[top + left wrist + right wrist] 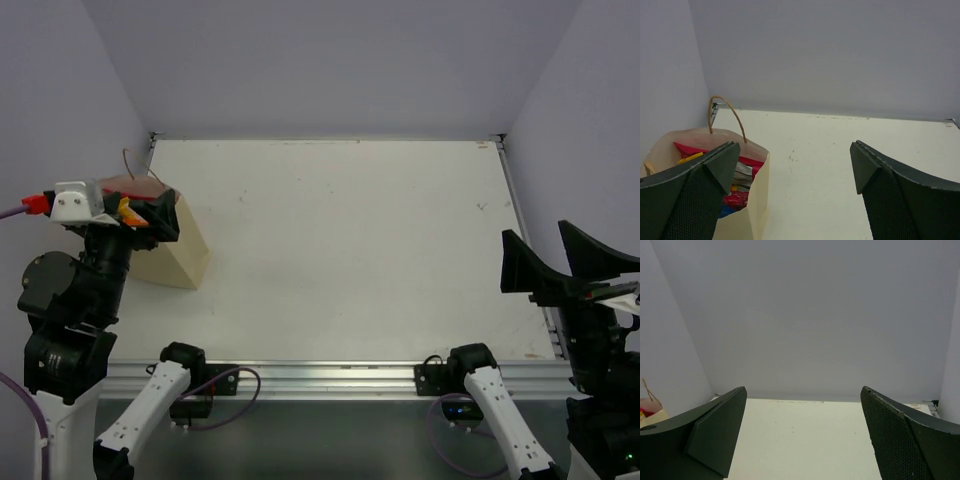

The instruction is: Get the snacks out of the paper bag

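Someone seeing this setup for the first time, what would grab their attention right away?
The tan paper bag standing at the left edge of the table draws the eye first, with red and yellow snacks showing in its open top. The left gripper hangs open just over it, while the right gripper sits open at the far right, away from the bag.

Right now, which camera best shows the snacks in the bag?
The left wrist view: it looks into the paper bag, showing red, yellow and blue snacks. The top view shows only a red sliver and a yellow-orange piece; the right wrist view, a bag corner.
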`<state>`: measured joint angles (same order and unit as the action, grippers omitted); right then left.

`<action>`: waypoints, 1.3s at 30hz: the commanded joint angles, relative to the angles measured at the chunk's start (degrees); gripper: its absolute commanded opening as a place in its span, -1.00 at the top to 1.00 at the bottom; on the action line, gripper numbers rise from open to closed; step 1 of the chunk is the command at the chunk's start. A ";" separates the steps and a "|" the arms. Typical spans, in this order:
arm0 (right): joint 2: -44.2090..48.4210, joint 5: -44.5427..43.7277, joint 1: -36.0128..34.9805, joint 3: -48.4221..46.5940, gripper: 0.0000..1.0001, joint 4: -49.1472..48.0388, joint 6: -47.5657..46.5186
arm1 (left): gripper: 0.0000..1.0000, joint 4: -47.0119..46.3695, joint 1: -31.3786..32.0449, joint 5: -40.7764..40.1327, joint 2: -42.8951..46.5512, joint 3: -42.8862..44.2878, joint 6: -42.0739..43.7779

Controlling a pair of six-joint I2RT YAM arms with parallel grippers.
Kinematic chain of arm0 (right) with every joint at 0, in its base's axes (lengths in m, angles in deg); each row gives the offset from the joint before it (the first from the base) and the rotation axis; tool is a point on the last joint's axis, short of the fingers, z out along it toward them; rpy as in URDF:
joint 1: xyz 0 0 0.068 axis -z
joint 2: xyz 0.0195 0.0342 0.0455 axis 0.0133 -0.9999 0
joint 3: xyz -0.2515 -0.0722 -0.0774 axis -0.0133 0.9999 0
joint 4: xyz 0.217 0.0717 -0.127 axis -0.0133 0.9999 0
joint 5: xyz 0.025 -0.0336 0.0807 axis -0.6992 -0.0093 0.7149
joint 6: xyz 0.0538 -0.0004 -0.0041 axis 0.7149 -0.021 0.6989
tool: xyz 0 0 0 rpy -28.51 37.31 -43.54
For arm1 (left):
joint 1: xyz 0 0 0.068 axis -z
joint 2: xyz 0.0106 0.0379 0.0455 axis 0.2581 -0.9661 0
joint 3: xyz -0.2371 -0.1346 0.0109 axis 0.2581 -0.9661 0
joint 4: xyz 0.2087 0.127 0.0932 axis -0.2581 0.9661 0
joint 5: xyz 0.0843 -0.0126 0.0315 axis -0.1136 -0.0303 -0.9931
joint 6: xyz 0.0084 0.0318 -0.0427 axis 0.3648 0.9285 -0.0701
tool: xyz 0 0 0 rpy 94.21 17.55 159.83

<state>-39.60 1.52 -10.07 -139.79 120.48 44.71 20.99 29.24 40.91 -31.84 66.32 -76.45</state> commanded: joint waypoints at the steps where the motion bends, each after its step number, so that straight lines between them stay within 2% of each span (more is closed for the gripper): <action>1: 0.40 2.07 -0.16 1.22 -0.98 -2.23 0.57 | -1.00 1.16 0.31 0.63 -2.19 -0.66 -0.81; 8: -1.45 5.41 -0.16 2.71 -0.98 -1.10 1.63 | -1.00 5.82 0.31 -4.64 -8.86 0.30 -6.08; 15: -4.17 12.52 -0.16 6.92 -0.98 0.84 2.86 | -1.00 6.18 -0.48 -12.81 -21.94 -1.27 -7.66; 21: -6.54 19.12 -0.16 10.09 -0.98 1.28 4.44 | -1.00 0.73 -10.15 -10.97 -30.73 -1.80 -9.94; 27: -5.32 18.87 -0.16 12.64 -0.98 -0.30 4.35 | -1.00 -3.75 -12.00 -12.12 -38.12 -1.10 -14.25; 33: -2.77 16.06 -0.59 14.58 -0.98 -1.18 3.48 | -0.97 -4.46 -12.70 -15.28 -43.23 -0.57 -16.80; 36: -1.80 14.74 -0.77 15.19 -0.98 -1.36 3.04 | -0.72 -5.60 -12.88 -17.04 -44.20 -1.19 -17.07; 37: -1.63 14.38 -0.95 15.37 -0.98 -1.53 2.95 | -0.49 -5.77 -12.79 -16.87 -44.46 -1.27 -16.98; 39: -1.19 14.12 -1.12 15.55 -0.98 -1.62 2.86 | -0.23 -6.65 -12.88 -15.12 -44.99 -1.19 -16.54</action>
<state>-41.32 17.35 -10.79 -124.69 120.76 48.05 18.57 16.85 26.94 -76.75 64.27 -92.14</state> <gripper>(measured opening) 0.990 0.665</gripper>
